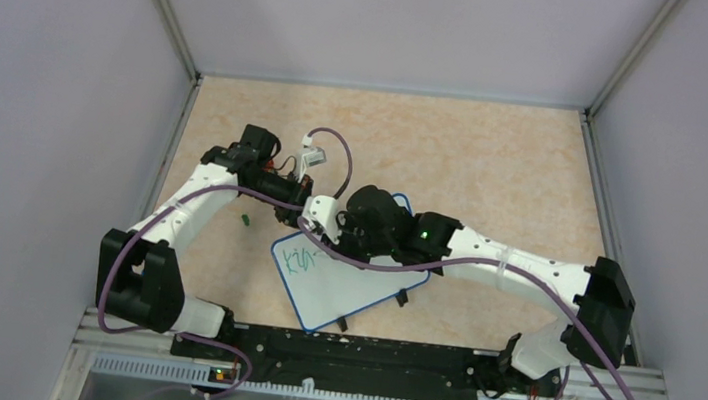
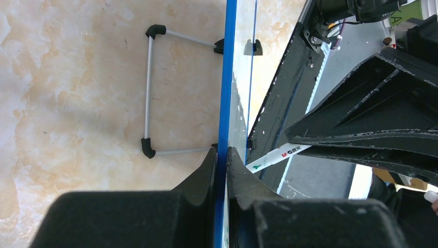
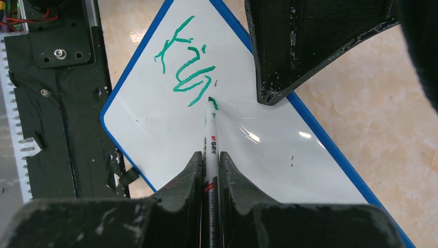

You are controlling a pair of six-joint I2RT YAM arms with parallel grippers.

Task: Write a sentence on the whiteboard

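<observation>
The whiteboard (image 1: 351, 295) is seen propped up askew, at a slant, on the surface (image 1: 495, 166), just ahead of the black rail (image 1: 362, 357) at the near edge, and it is crowded from above by both arms. Its blue rim is pinched edge-on by the left tool (image 2: 222, 155), whose jaws are closed down to the thickness of the rim. A white marker (image 3: 211, 134) with red lettering is clamped between the nearly closed jaws of the right tool (image 3: 210, 157), and its tip is pressed to the glossy white face. The sentence (image 3: 186, 77) is found near the board's top corner: only a few loose green strokes, hard to read. Part of the far rim is covered in the right wrist view by a scuffed black wedge, which cannot be identified with certainty. A thin grey wire stand (image 2: 149, 98) with black elbow corners is seen flat on the beige, marbled surface beside the board. A small green speck (image 1: 244, 217) is noted left of the board, too small to be made out. The pale walls (image 1: 37, 124) are cut off by the frame.
</observation>
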